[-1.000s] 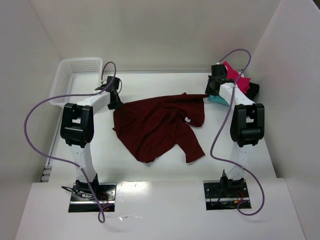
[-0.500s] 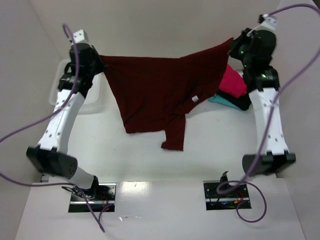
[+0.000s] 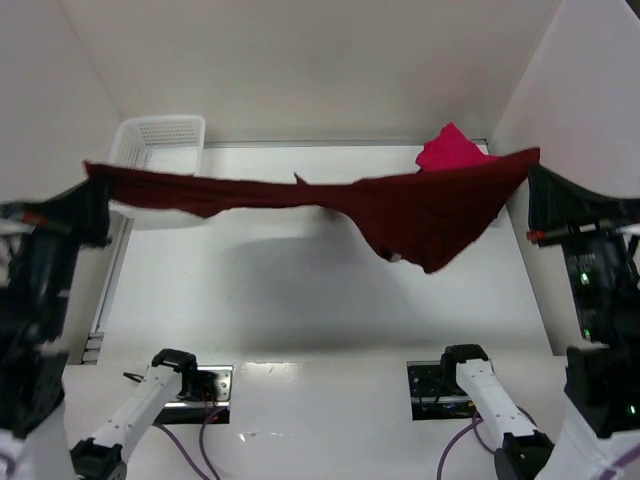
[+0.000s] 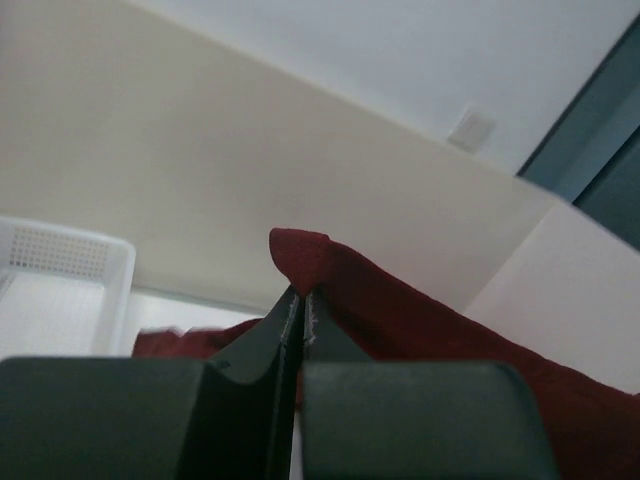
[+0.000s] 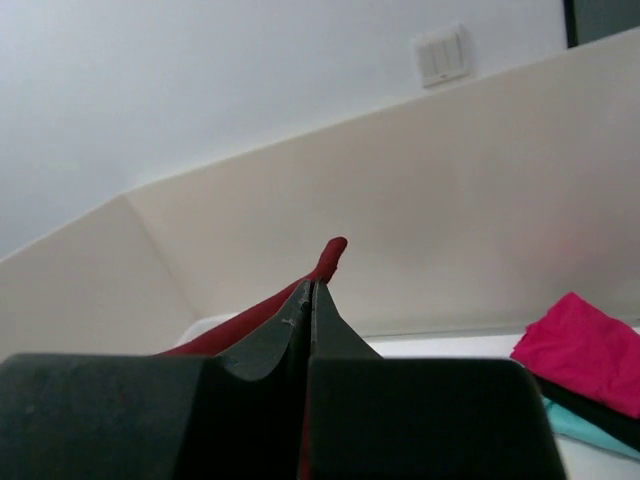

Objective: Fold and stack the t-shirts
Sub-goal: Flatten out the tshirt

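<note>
Maroon t-shirt [image 3: 430, 210] — left fingers [image 4: 268, 342], right fingers [image 5: 283, 338] closed on its ends, perhaps hem

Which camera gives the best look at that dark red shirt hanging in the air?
The top external view: the dark red shirt shows whole, stretched out in the air. Each wrist view shows only the cloth near a pinched corner, poking past the closed left hand or right hand.

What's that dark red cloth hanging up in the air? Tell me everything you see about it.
It is a dark maroon t-shirt of soft cloth, hanging clear of the table and stretched wide between two pinches: the left gripper holds one end, the right gripper the other. Its bulk sags toward the right, with a small white tag showing.
</note>
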